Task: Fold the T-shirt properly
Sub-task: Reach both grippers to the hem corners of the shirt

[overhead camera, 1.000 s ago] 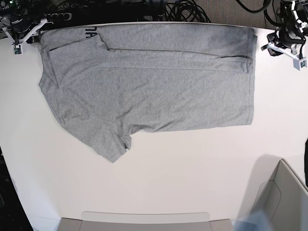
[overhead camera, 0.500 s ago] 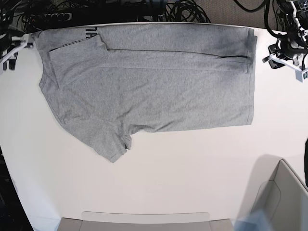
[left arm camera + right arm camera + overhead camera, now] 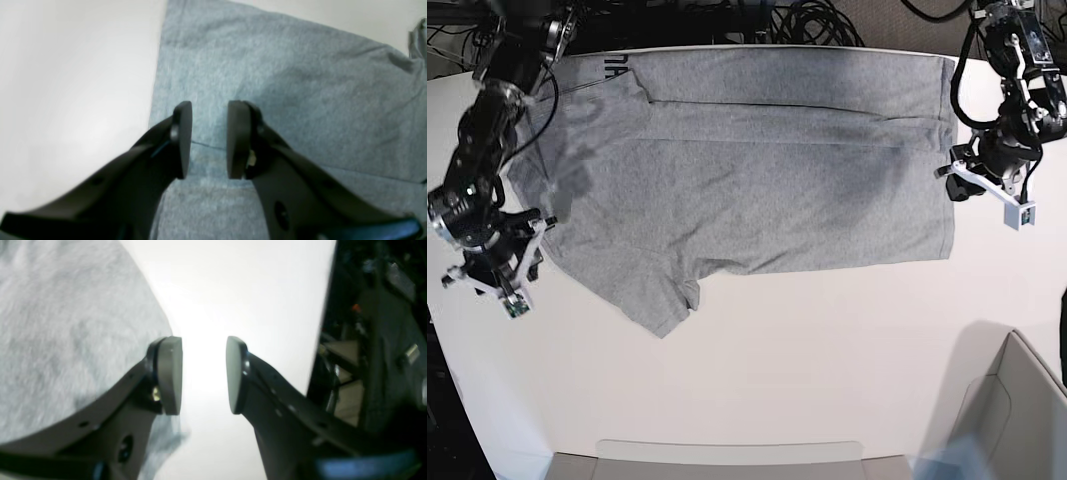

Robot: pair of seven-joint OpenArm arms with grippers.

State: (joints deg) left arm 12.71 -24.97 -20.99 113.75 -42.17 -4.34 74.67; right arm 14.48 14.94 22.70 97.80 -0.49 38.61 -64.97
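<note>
The heather-grey T-shirt (image 3: 747, 180) lies flat on the white table (image 3: 827, 350), its far edge folded over with black lettering (image 3: 615, 68) showing at the far left. A sleeve (image 3: 652, 295) points toward the front. My left gripper (image 3: 962, 185) hovers at the shirt's right edge. In the left wrist view it (image 3: 209, 140) is open above the shirt (image 3: 283, 83), holding nothing. My right gripper (image 3: 502, 280) is beside the shirt's left edge. In the right wrist view it (image 3: 204, 375) is open over bare table, with the shirt (image 3: 50, 323) just beside one finger.
A cardboard box (image 3: 1017, 420) stands at the front right. A flat tray edge (image 3: 727, 455) lies along the front. Black cables (image 3: 807, 20) run behind the table's far edge. Dark equipment (image 3: 373, 323) lies past the table edge in the right wrist view.
Both arms have come forward from the far corners. The right gripper moved along the shirt's left side. The left gripper moved to the shirt's right edge. The shirt has not moved.
</note>
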